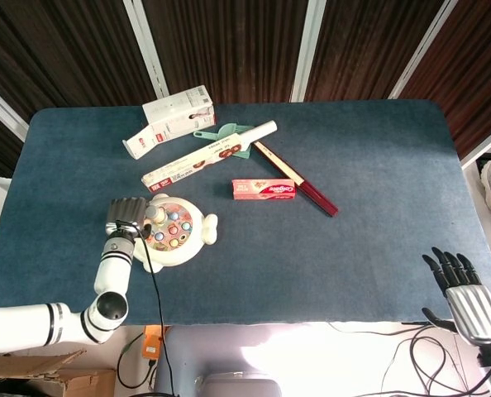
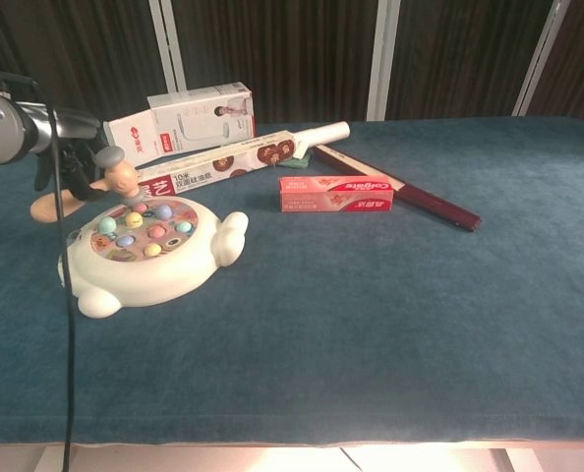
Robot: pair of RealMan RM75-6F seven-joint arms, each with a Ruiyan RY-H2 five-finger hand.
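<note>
The left robot hand [image 1: 126, 212] grips a small wooden mallet [image 2: 86, 192], its fingers curled round the handle. The mallet head sits just over the far left edge of the peg toy [image 2: 149, 256], a white, rounded game with coloured pegs on top; whether the head touches a peg cannot be told. The toy lies right beside this robot hand, on its right, on the blue desk [image 1: 369, 182].

Beyond the left robot hand, further from the robot, a long narrow box [image 1: 208, 155] lies slantwise, and past it a white carton [image 1: 178, 110] with its end flap standing open. A green scoop [image 1: 225, 132] shows under the far end of the long box. To the right of the toy lies a red toothpaste box [image 1: 264, 189], and just past that a dark red stick [image 1: 299, 182] lies slantwise.

The right robot hand [image 1: 467, 299] holds nothing, its fingers apart and extended, at the near right corner of the desk, well apart from all the things.
</note>
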